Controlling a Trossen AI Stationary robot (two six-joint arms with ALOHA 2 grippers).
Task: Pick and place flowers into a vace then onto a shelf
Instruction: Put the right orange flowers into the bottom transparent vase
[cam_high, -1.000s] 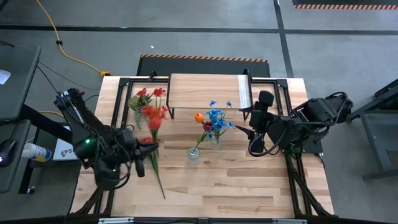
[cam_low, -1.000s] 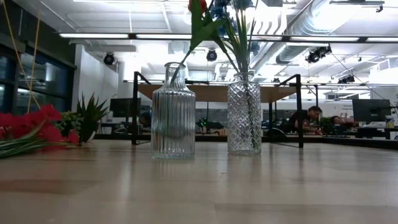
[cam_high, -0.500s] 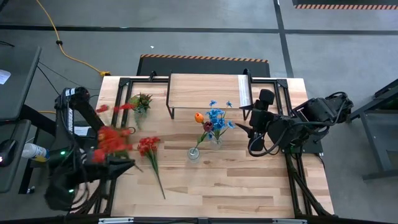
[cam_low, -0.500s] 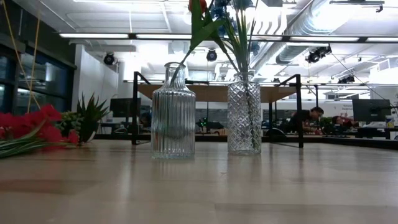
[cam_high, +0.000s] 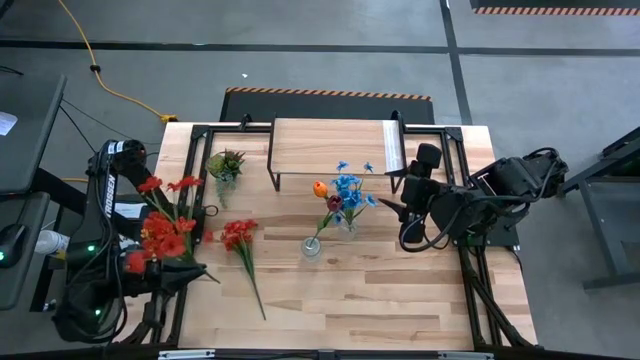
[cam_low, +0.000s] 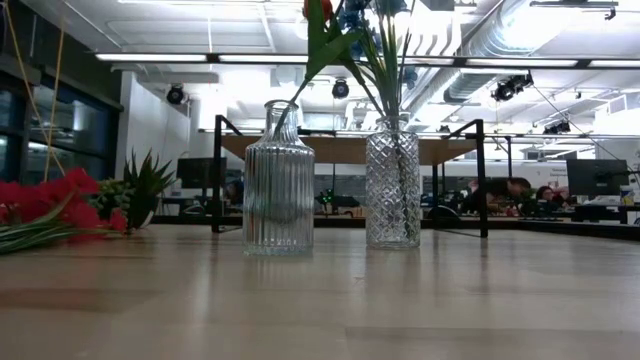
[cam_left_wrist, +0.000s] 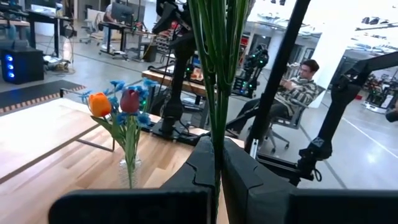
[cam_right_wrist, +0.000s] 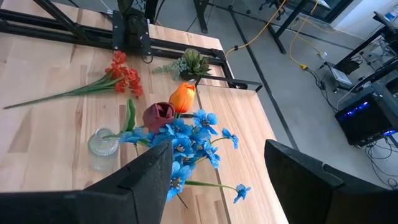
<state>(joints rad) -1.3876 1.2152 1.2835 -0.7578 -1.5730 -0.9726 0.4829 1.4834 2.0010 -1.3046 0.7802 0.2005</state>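
My left gripper is shut on a red-bloomed bunch of flowers and carries it over the table's left edge. A second red bunch lies flat on the tabletop. Mid-table stand a ribbed glass vase and a diamond-cut vase. They hold blue flowers, an orange tulip and a maroon tulip. The shelf stands at the far edge. My right gripper hovers open to the right of the vases, with nothing between its fingers. My left gripper pinches the bunch's green stems between its two fingers, near their lower ends. The fingers point about level, from the table's left side, and lie across the stems. The bunch is lifted clear of the table, its blooms toward the far left.
A small green leafy tuft sits at the far left, beside the shelf's black legs. Bare wood stretches across the near half of the table. Beyond the table a person sits at a desk.
My left gripper has swung toward the table's left edge, still shut on the red bunch. The bunch has gone with it from above the table's left part to over the edge and has turned. The other red bunch and the vases have stayed put.
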